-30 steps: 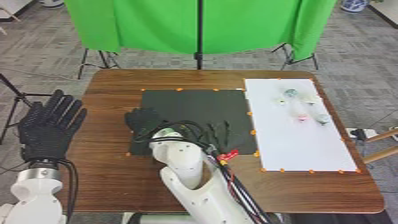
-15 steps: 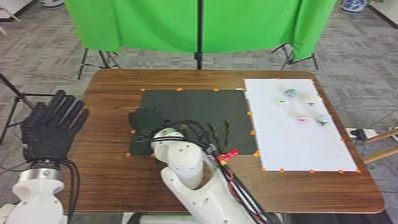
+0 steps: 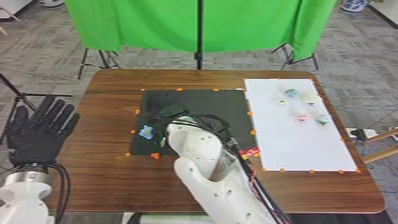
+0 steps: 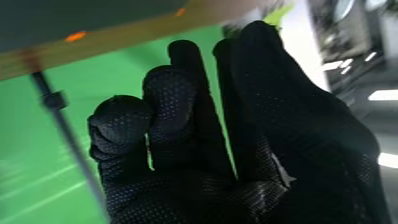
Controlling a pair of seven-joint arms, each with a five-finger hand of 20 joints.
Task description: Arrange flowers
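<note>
Flowers (image 3: 302,118) on white board (image 3: 306,150); blue piece (image 3: 147,132) on black mat (image 3: 209,100)

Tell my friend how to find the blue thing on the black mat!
Find the black mat on the brown table, left of the white sheet. Near the mat's left edge, by the robot's right hand, is a small blue thing. Its blue shows against black, while the small pink thing is on the white sheet.

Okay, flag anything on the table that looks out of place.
One thing, perhaps: what looks like a blue flower lies on the black mat, apart from the small flowers grouped on the white sheet. I see no spill.
</note>
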